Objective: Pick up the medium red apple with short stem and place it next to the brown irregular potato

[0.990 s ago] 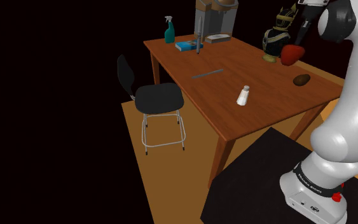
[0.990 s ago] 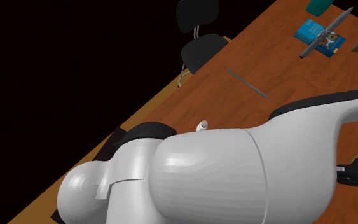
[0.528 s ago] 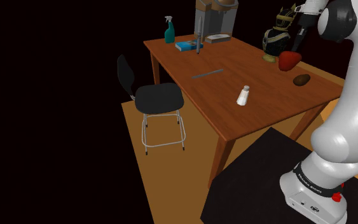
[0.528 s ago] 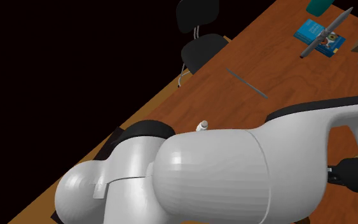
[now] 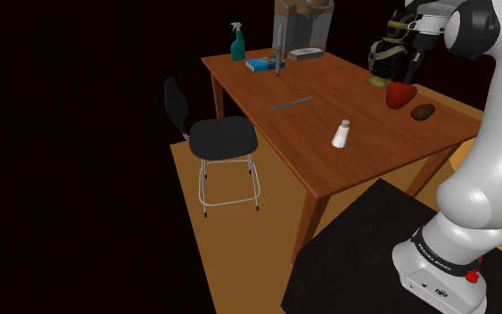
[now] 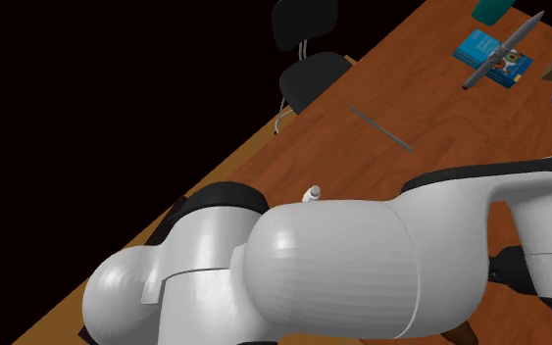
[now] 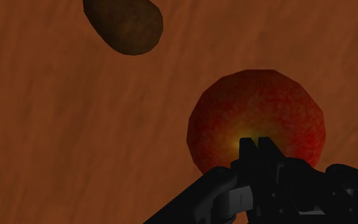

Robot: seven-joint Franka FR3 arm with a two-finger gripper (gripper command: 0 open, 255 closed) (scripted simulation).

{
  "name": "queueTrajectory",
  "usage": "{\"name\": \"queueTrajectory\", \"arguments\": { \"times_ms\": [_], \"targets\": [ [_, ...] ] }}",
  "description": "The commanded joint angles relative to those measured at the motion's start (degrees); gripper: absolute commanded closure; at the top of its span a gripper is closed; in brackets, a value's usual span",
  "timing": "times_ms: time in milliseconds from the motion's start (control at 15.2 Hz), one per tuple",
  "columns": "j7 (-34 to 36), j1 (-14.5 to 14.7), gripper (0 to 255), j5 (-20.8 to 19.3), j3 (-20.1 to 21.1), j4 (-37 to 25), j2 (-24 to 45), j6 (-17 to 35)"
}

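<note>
Sitting lower than before, the red apple point(image 5: 401, 95) is near the potato point(image 5: 423, 111).

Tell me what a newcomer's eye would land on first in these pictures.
The white arm looms across the second exterior view's foreground, over the brown table. In the wrist view a red apple glows ahead of the gripper, the potato nearby but apart. In the shoulder view a black chair stands left of the table, against a black area.
</note>
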State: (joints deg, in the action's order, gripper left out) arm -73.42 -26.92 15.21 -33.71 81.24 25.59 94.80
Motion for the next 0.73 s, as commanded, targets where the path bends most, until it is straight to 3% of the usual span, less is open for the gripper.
{"name": "queueTrajectory", "arguments": {
  "times_ms": [0, 660],
  "targets": [
    [-0.14, 0.17, 255, 0.11, 0.08, 1.33, 0.13, 1.45],
    [-0.96, 0.55, 255, 0.98, 0.56, 6.61, 1.34, 7.66]
  ]
}}
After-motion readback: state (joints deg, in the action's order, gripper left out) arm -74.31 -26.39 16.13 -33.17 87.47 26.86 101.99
